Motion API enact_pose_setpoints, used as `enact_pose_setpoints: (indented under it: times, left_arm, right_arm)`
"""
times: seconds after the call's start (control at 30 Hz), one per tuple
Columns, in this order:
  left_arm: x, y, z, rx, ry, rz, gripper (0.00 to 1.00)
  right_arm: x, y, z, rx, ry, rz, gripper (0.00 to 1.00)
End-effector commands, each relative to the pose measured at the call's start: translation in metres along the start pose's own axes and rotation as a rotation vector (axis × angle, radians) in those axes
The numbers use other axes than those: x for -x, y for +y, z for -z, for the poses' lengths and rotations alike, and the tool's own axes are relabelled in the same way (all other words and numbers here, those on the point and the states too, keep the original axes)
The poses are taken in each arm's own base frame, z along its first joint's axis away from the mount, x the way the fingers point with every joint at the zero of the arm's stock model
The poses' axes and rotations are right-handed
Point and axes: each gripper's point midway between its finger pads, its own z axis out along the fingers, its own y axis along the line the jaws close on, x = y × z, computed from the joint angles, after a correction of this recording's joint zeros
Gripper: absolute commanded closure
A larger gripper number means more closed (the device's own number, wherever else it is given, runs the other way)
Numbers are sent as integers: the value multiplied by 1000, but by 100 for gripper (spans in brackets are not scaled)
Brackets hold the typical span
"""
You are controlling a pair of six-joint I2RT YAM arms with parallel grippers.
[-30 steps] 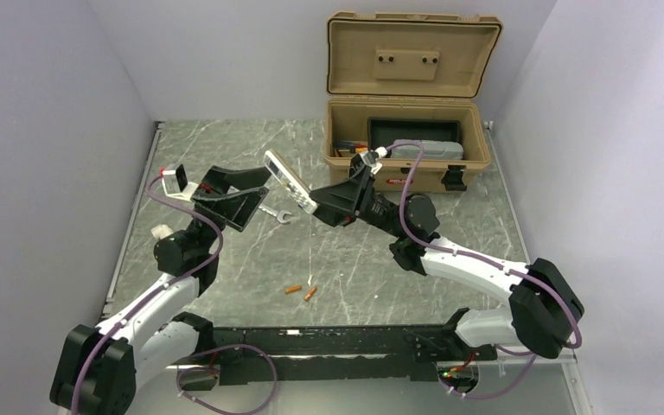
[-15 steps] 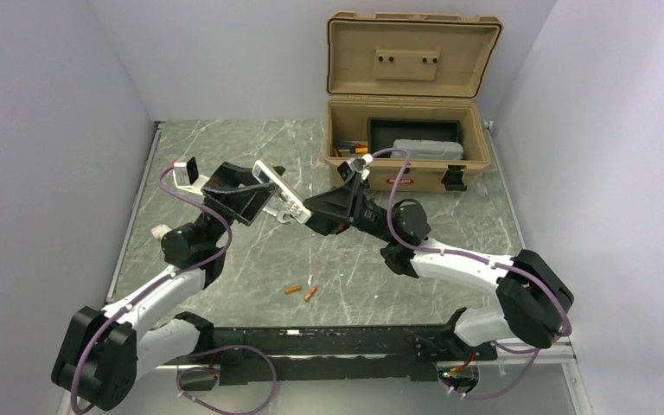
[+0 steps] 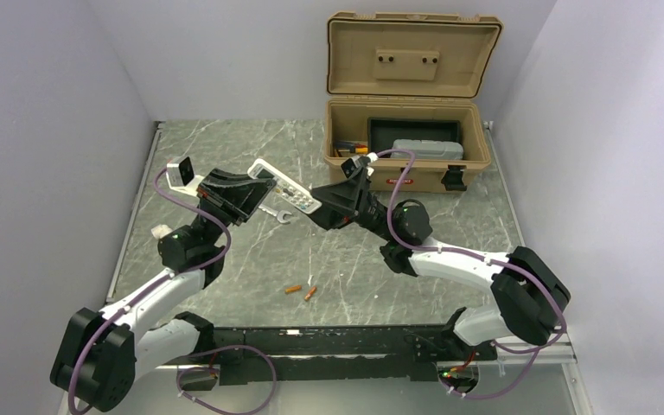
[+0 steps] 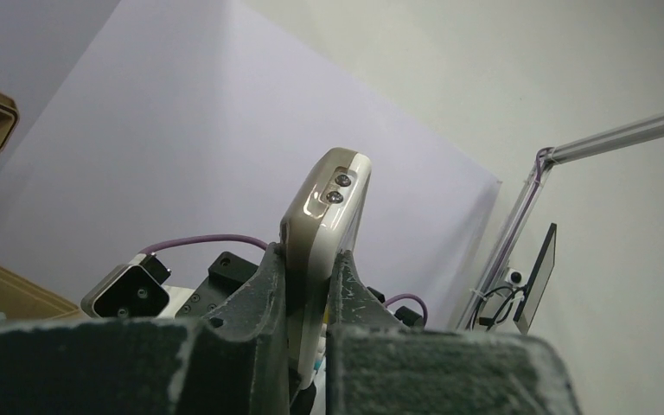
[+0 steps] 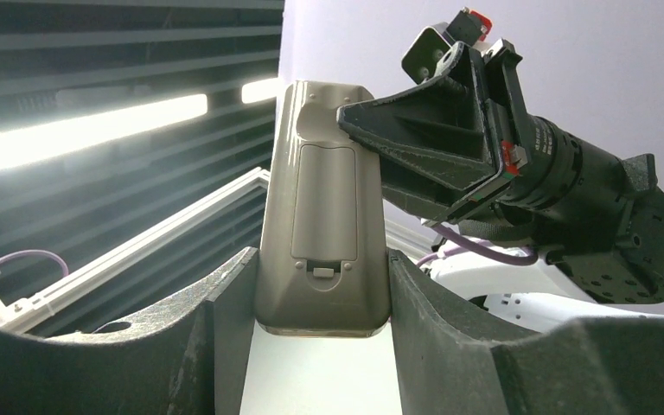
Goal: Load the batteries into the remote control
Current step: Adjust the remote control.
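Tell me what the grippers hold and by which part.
Both hold the remote control: right gripper across the side edges at its battery-cover end, left gripper front-to-back near the other end.

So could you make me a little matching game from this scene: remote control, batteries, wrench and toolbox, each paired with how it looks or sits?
Things:
1 remote control
2 batteries
3 wrench
4 toolbox

States:
A lid open
B orange, lying on the table
C held up off the table
D silver, lying on the table

Pairs: 1-C, 2-B, 3-D, 4-A
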Motion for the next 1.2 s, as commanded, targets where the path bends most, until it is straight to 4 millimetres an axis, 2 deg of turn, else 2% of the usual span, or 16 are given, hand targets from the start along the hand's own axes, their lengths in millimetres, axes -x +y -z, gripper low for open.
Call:
enact_pose_setpoints:
  times: [0.0, 0.07, 0.13, 0.23, 0.3, 0.53, 0.7, 0.8, 0.83, 0.93, 1.07, 1.17]
  left_arm:
    - [2, -19, -4, -79, 1, -70, 100]
    - [2, -18, -3, -68, -2, -71, 100]
    - [2, -17, -1, -61, -3, -71, 100]
    - [3, -16, 0, -59, -12, -70, 100]
    - [3, -16, 0, -60, -16, -64, 100]
    - [2, -15, 3, -40, -12, -60, 100]
    - [-5, -4, 7, 24, 19, -35, 100]
    - [-17, 18, 13, 152, 86, 10, 100]
    - [-23, 27, 15, 214, 124, 19, 100]
    - [-35, 50, 24, 421, 222, 13, 100]
    - [-33, 53, 33, 569, 259, -24, 100]
    - [-37, 58, 36, 639, 293, 19, 100]
  right_arm:
    - [-11, -3, 1, 17, 49, 86, 86]
    - [-9, -6, 4, 8, 43, 91, 76]
    - [-7, -10, 7, -3, 35, 95, 72]
    - [-5, -11, 9, -13, 28, 113, 51]
    - [-4, -12, 11, -23, 28, 136, 41]
    - [14, -13, 26, -70, -26, 259, 22]
    - [32, -5, 40, -111, -63, 459, 16]
    - [44, -10, 45, -248, -60, 710, 12]
    - [49, -18, 49, -331, -46, 813, 11]
    - [53, -22, 60, -464, -5, 1039, 10]
    - [44, -17, 70, -447, 35, 1142, 9]
    - [37, -25, 74, -458, 97, 1140, 10]
